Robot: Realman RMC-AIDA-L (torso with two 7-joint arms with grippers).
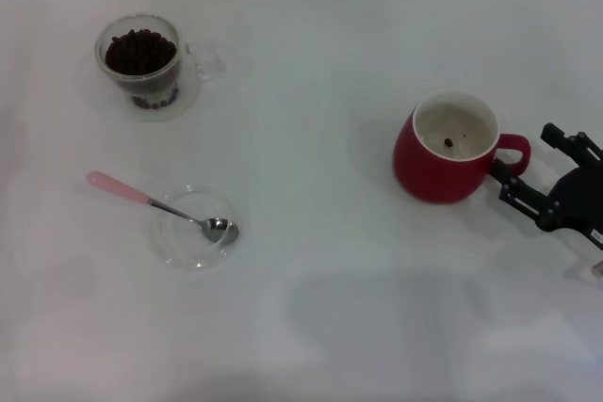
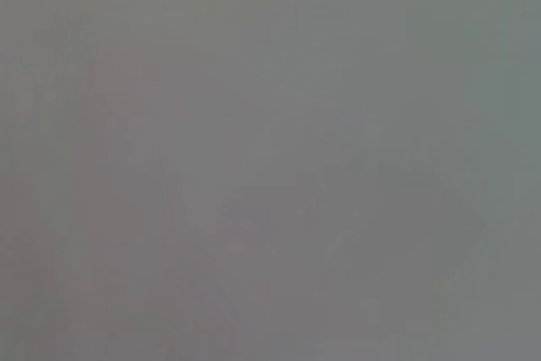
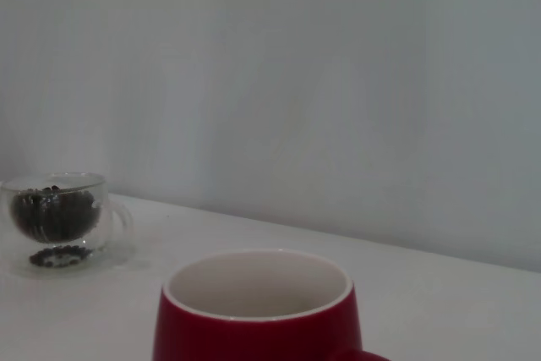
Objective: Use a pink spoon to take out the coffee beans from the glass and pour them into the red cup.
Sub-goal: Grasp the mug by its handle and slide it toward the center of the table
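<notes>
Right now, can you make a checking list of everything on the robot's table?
Surface: white table, bare between the items.
Glass: upright, far left, holding coffee beans.
Pink spoon: bowl resting in a shallow clear dish, handle sticking out over its rim.
Red cup: upright, one bean inside.
Clutter: nothing seen.
Right end effector: open, right beside the cup's handle.
Left end effector: not in view.
Cables: nothing seen.
Surroundings: plain pale wall.
</notes>
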